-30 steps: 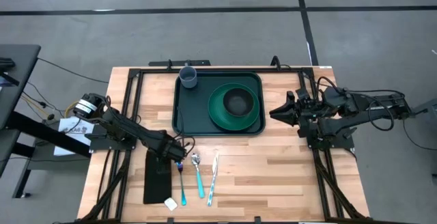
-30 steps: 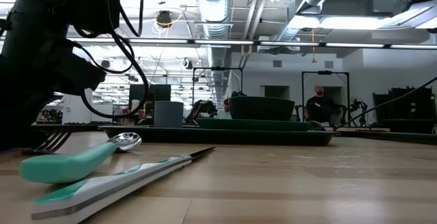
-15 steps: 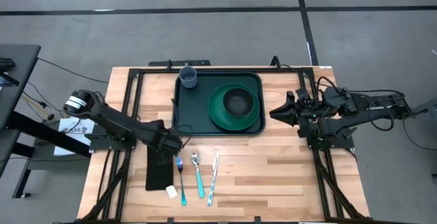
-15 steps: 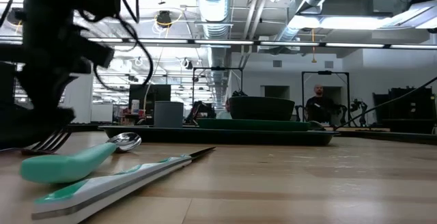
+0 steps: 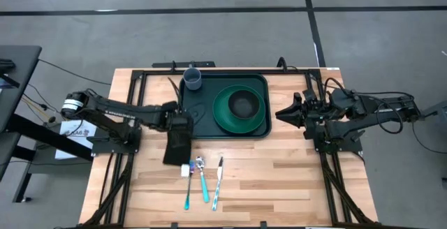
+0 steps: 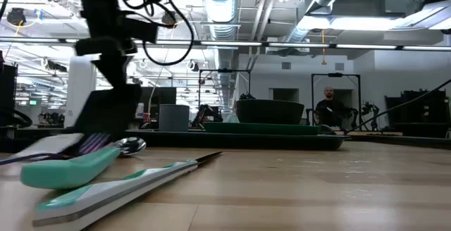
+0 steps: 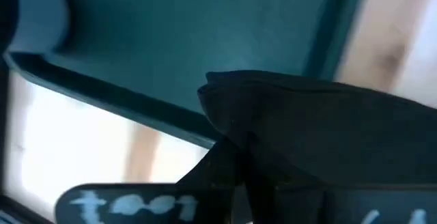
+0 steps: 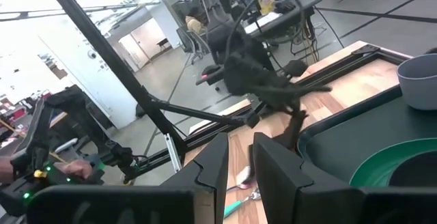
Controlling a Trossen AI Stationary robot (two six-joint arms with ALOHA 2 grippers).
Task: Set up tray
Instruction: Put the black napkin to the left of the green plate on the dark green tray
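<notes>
tray [image 5: 192, 110]: dark green, rectangular, rounded corners, raised rim
pose: flat, long side across
where: far centre of wooden table [image 5: 279, 180]
holds: plate, bowl, cup

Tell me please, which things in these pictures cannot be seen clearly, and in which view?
- Left gripper, high view: the fingertips are hidden by the black napkin hanging from them.
- Fork, high view: the tines are too small to make out clearly.
- Bowl, low view: the inside is hidden by its own wall.
- Tray, left wrist view: blurred and cut off by the edges; the napkin covers part.
- Right gripper, right wrist view: the back part is cut off.
</notes>
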